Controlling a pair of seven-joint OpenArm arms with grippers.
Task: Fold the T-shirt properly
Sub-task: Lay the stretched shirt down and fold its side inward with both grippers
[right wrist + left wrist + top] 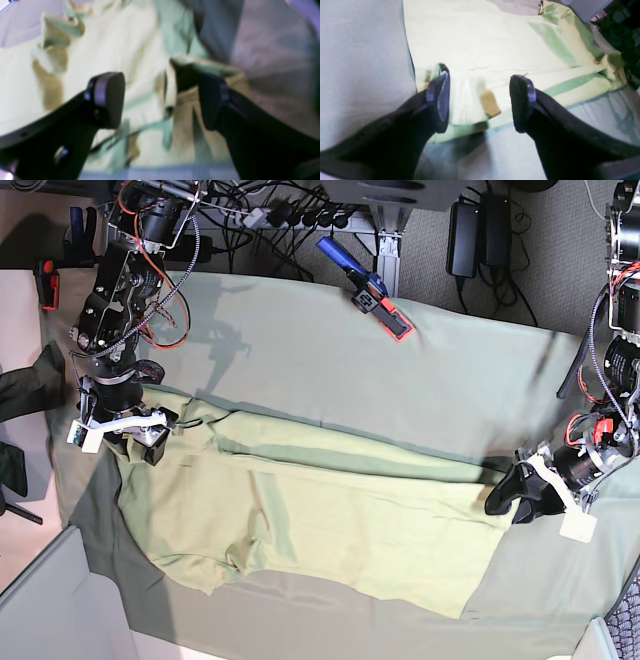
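The light olive T-shirt (300, 510) lies flat across the table, partly doubled over, with one sleeve at the front left. My left gripper (512, 494) is at the shirt's right edge. In the left wrist view it (480, 100) is open, with the shirt's hem (495, 75) lying between and beyond the fingers. My right gripper (150, 440) is at the shirt's back left corner. In the right wrist view it (160, 100) is open over rumpled shirt cloth (107, 45), and the picture is blurred. Neither gripper holds anything.
The duller grey-green tablecloth (300, 350) covers the table. A blue and red tool (368, 288) lies at the back. A dark garment (22, 395) hangs at the left edge. Cables and power bricks (470, 225) lie behind the table. A grey box (50, 600) stands at the front left.
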